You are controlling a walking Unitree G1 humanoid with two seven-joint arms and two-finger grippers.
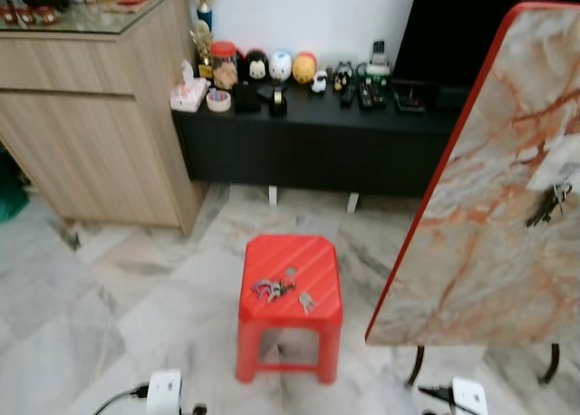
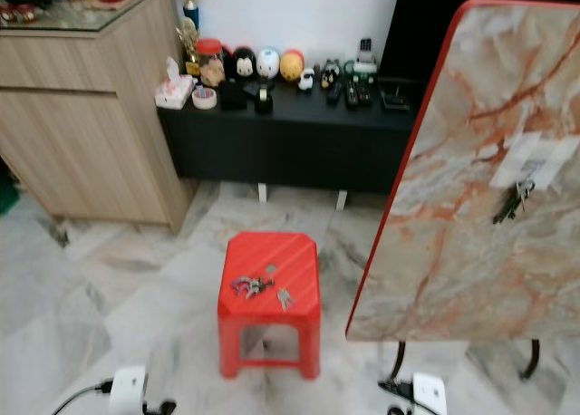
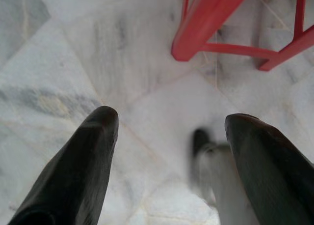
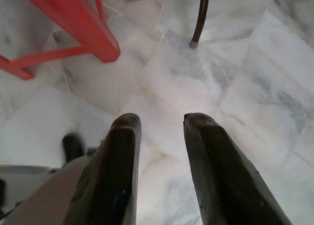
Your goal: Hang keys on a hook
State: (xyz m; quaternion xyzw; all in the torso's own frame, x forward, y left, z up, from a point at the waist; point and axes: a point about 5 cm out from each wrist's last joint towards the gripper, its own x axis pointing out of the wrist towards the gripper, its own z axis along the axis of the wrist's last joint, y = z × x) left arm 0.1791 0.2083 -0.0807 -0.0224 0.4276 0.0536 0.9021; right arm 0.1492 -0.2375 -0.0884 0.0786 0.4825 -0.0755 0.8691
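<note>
Task not begun. I saw the keys point(image 1: 275, 289) lying loose on the red stool point(image 1: 319, 256), untouched. One bunch point(image 1: 547, 205) already hung on the tilted marble board point(image 1: 480, 252). Left tool point(image 3: 169, 136) hung spread wide over the floor point(image 3: 73, 53); right tool point(image 4: 162, 136) narrowly parted. Neither held anything. Pickup and hanging remained.

Lighting's even and fairly bright indoors, slightly soft overall. The stool point(image 1: 291, 293) drops only a faint shadow on the floor point(image 1: 136, 288). Glass cabinet top point(image 1: 86, 18) catches some glare. Wrist views are fuzzy on tiles, sharper on the close fingers point(image 3: 78, 171).
</note>
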